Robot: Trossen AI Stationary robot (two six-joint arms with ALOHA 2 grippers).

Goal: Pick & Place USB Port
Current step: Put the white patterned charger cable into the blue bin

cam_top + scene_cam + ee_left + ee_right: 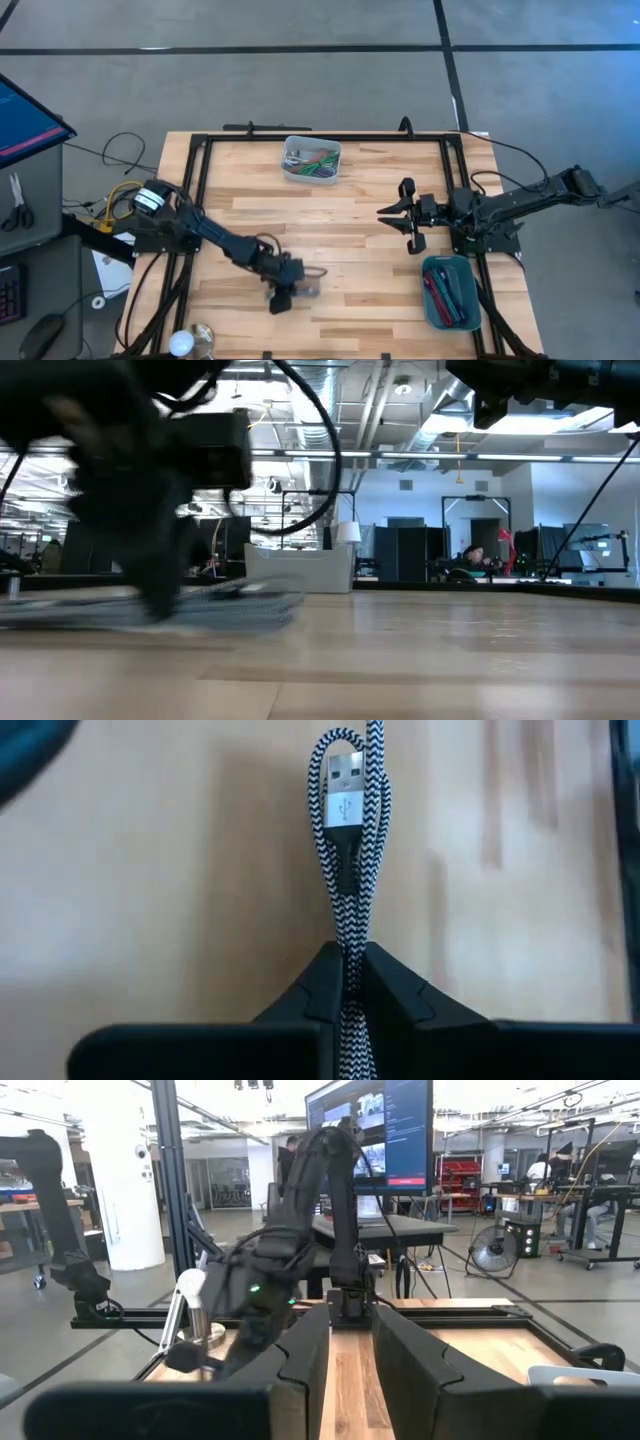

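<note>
USB cable [345, 870] is the work item, and it is already caught in the left gripper [347, 982]. In the left wrist view the two dark fingers [400, 1000] are drawn together on the braided black-and-white cord, which is folded double at the pinch. The cord runs straight forward from the fingertips, so its long axis lies in line with the gripper's own axis. The silver connector [343, 782] sits at the far end of the fold, ahead of the fingers and clear of them, with its flat face toward the camera.

In the high view the left gripper [283, 290] stands low over the near part of the wooden table [360, 190], left of centre, with the cable held in its fingers. Whether the cord has left the surface cannot be told.

The right gripper [411, 217] waits well apart, above the right side of the table, its fingers partly apart and holding nothing. A grey tray [312, 160] with mixed cables sits at the far edge; a blue bin [450, 292] sits at the near right, closer to the right arm. The likely next move is a lift.
</note>
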